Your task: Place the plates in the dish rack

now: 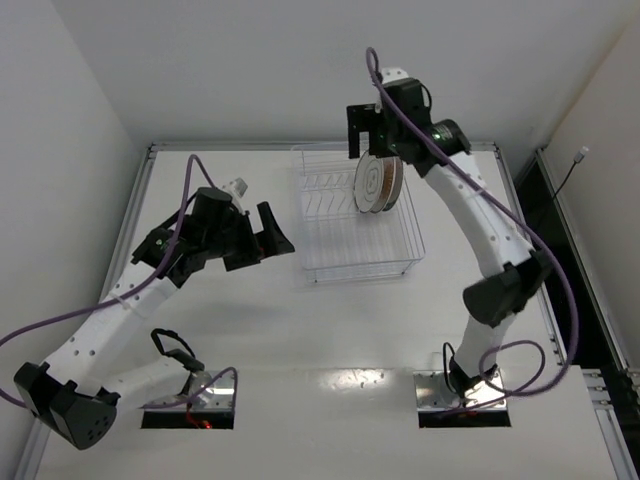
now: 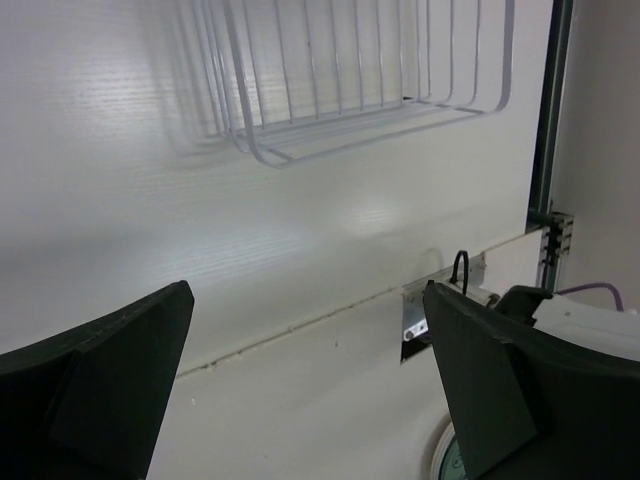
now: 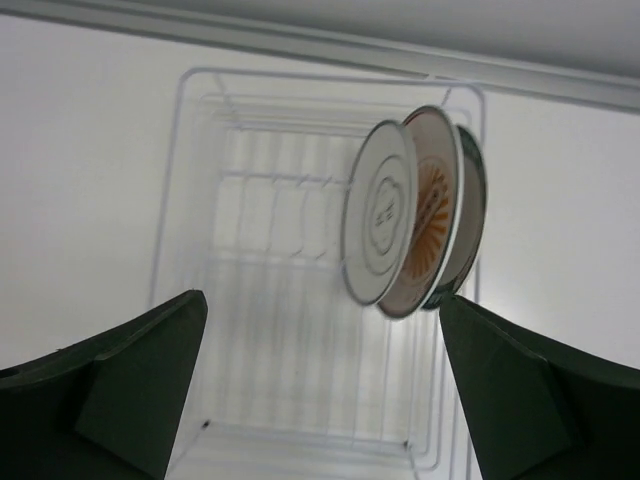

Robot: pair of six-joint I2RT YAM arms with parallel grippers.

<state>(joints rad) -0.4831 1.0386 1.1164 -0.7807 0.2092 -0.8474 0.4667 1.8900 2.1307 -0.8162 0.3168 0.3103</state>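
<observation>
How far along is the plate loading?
Loading isn't done yet: three plates stand on edge together in the dish rack. Nothing is in hand: the right gripper hangs above them, jaws open and empty; the left gripper likewise beside the rack. One green plate visible outside.

The dish rack [image 1: 345, 268], a clear wire basket with rows of upright tines, is sitting on the white bench [image 1: 320, 340]. Three plates [image 1: 378, 185] are standing on edge inside it, close together near its right wall: a white plate [image 3: 378, 228] with a grey ring, an orange sunburst plate [image 3: 432, 215] just behind it, and a dark-rimmed plate [image 3: 474, 210] last.
</observation>
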